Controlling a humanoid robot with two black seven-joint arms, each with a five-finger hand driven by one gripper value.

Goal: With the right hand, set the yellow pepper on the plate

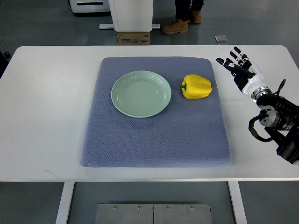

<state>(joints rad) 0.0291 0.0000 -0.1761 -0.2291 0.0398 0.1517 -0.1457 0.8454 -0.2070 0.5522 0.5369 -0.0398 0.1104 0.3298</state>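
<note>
A yellow pepper (196, 87) lies on its side on the blue-grey mat (157, 135), just right of the pale green plate (141, 93); a small gap separates them. The plate has nothing on it. My right hand (236, 65) hovers over the white table to the right of the mat, a short way right of the pepper and slightly farther back. Its fingers are spread and hold nothing. The right arm comes in from the right edge. No left arm shows.
The white table (42, 116) extends well beyond the mat on both sides. Past the far edge stand a white pedestal base, a cardboard box (133, 38) and a person's boots (175, 26) on the floor.
</note>
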